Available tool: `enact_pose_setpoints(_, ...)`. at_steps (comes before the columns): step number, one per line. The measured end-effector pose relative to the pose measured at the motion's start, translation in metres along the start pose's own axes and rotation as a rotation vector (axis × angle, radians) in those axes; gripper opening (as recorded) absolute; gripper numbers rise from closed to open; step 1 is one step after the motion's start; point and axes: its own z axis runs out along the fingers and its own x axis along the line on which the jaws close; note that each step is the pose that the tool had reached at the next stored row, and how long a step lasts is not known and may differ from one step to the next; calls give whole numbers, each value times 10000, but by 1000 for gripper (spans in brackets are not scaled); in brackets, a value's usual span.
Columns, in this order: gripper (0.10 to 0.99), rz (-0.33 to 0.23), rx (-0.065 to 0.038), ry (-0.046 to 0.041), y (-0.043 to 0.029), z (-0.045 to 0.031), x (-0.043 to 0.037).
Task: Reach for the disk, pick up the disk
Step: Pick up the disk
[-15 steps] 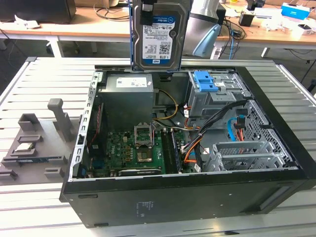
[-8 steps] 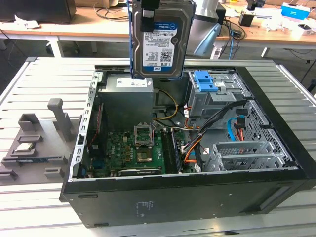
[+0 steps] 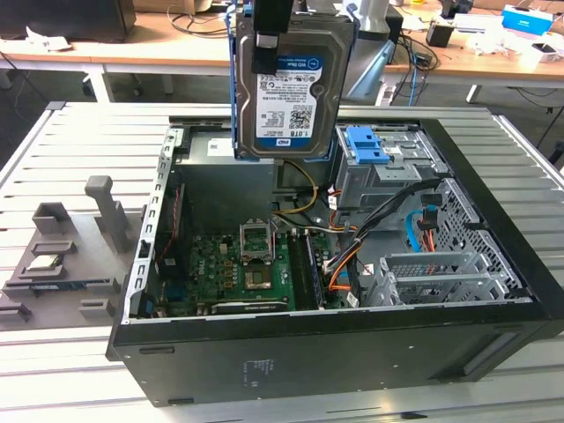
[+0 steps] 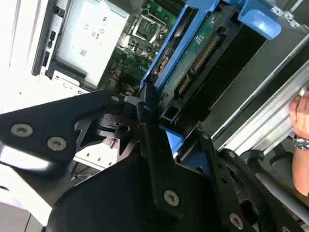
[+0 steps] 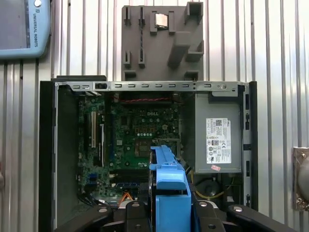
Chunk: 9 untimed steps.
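The disk (image 3: 291, 97) hangs upright in the air above the back of the open computer case (image 3: 335, 352). Its silver face and blue-and-white label turn toward the exterior camera, and a blue frame runs along its edges. My gripper (image 3: 271, 48) is shut on the disk's upper part, with one black finger lying over the label. The second wrist view shows the disk's green circuit side (image 4: 203, 53) and blue frame between the black fingers (image 4: 147, 121). In the first wrist view the disk's blue frame edge (image 5: 170, 186) stands above the case interior.
The case holds a green motherboard (image 3: 233, 269), cables and a drive cage with a blue bracket (image 3: 368, 145). On the slatted table (image 3: 79, 141) to the exterior view's left lies a grey fixture (image 3: 66, 256) with a small chip. A person's hand (image 4: 301, 113) rests nearby. A pendant (image 5: 24, 26) lies beside the fixture.
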Motion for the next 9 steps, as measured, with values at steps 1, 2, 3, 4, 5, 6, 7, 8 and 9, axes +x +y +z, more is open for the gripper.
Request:
enact_pose_setpoints(1, 365, 0, 0, 1, 0, 0, 46)
enact_pose_setpoints(2, 365, 0, -1, 2, 0, 1, 86)
enact_pose_setpoints(3, 365, 1, 0, 2, 0, 1, 115)
enact_pose_setpoints(4, 365, 1, 0, 2, 0, 2, 135)
enact_pose_setpoints(5, 365, 1, -1, 3, 0, 2, 192)
enact_pose_setpoints(6, 365, 1, -1, 4, 0, 3, 223)
enact_pose_setpoints(7, 365, 0, 0, 4, 0, 3, 246)
enact_pose_setpoints(8, 365, 1, 0, 4, 0, 3, 283)
enact_pose_setpoints(9, 365, 0, 0, 4, 0, 4, 304)
